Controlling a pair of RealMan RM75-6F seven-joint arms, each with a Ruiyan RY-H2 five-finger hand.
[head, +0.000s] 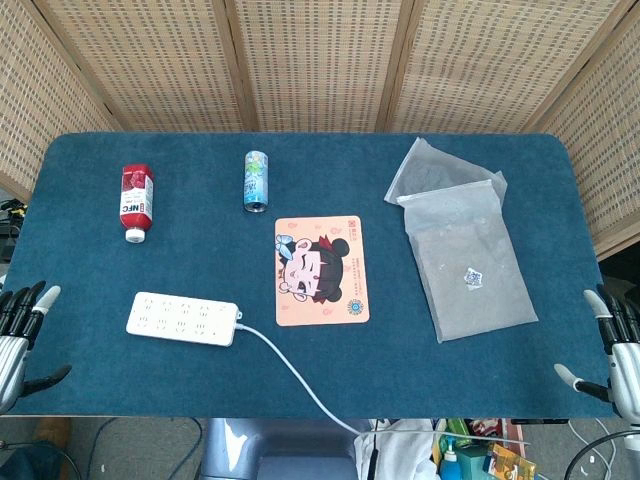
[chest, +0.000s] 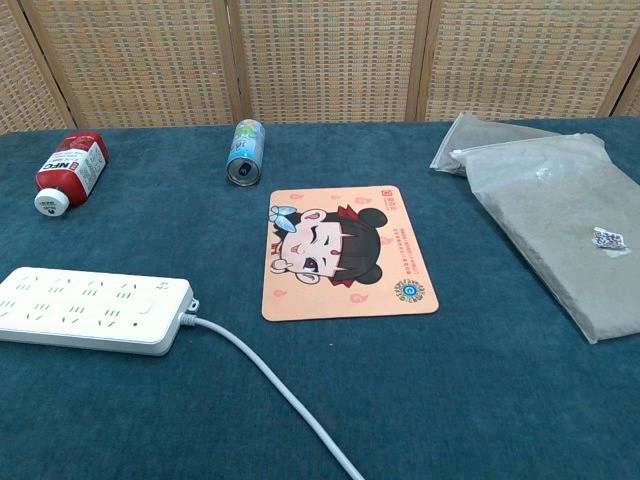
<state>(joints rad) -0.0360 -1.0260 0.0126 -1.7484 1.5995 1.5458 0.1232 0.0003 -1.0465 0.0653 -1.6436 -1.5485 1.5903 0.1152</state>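
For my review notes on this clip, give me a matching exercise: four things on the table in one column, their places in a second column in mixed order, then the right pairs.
Things:
1. red bottle
2. can
3. power strip
4. grey bags

Places:
A. right part of the table, two overlapping
B. near edge on the left, cable trailing off the front
C. far left, lying down, white cap toward the camera
D. lying just beyond the cartoon mouse pad

Pairs: 1-C, 2-D, 3-B, 4-A
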